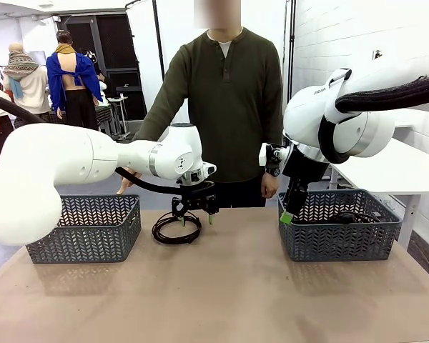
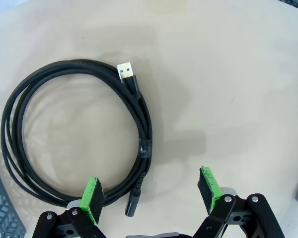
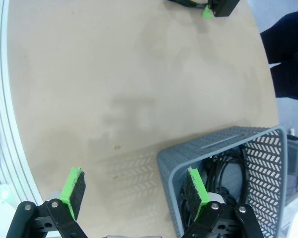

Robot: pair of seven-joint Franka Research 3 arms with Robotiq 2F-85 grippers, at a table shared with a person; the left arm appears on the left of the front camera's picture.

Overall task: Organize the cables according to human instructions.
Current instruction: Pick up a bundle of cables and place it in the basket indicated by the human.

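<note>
You have one coiled cable (image 1: 176, 228) on the desk (image 1: 222, 293) between two baskets: left basket (image 1: 86, 229), right basket (image 1: 339, 232) holding more cables (image 1: 347, 216).

White arms (image 1: 71, 161) (black grippers (image 1: 195, 218), green pads).

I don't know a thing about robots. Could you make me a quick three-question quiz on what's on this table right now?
1. True or false: the left claw is open above a coiled cable on the table.
2. Where do other cables already lie?
A. left basket
B. right basket
3. Fill in: the plug on the coil's free end has a ___ insert.

Key: 1 true; 2 B; 3 blue.
</note>
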